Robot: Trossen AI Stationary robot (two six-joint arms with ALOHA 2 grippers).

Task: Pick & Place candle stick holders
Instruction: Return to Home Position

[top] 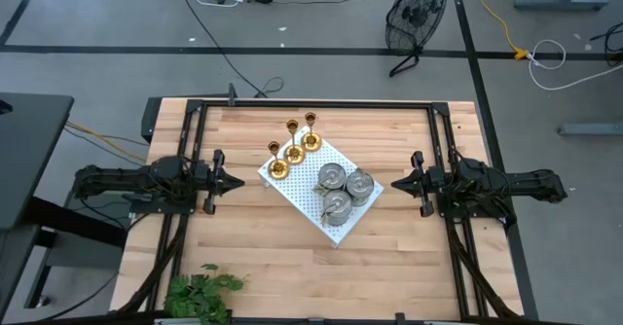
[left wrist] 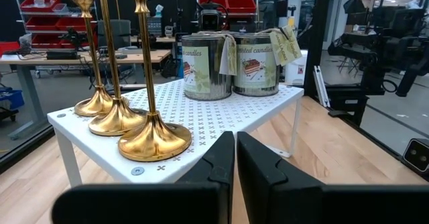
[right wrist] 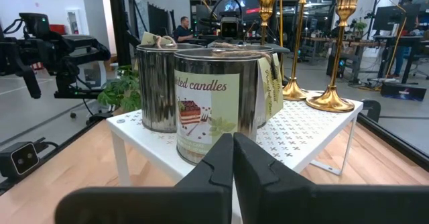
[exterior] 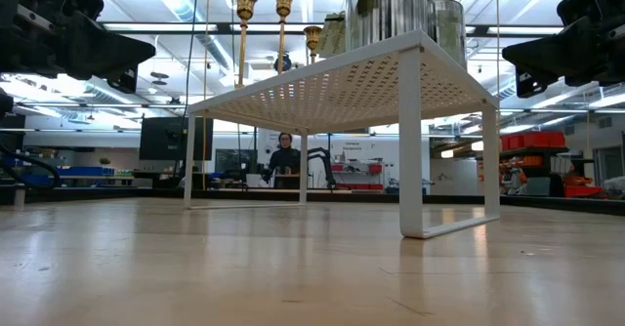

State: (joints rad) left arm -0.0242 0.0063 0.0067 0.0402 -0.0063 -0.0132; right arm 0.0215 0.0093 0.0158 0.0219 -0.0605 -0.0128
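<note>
Three shiny brass candle stick holders [top: 292,150] with round bases and thin stems stand in a tight row, and three squat silver-grey candle tins [top: 343,191] cluster beside them. All six are up on the white perforated metal shelf [top: 292,191]. Seen from above, the brass is at the shelf's 11 o'clock end and the tins at its 4 o'clock end. Nothing is left lying on the wooden table [top: 389,267], so by the look of it the placing is done.

The left gripper [top: 232,181] sits at the shelf's 9 o'clock with fingers pinched nearly together and carrying nothing. The right gripper [top: 399,182] is at 3 o'clock, fingers closed and empty too. Both are close to but off the shelf.

For homing, keep each arm level and draw it straight outward — no swing toward the shelf's legs or those tall stems, which would likely topple at a nudge. The green leafy plant [top: 200,294] sits at the table's 7 o'clock — out of the way.
</note>
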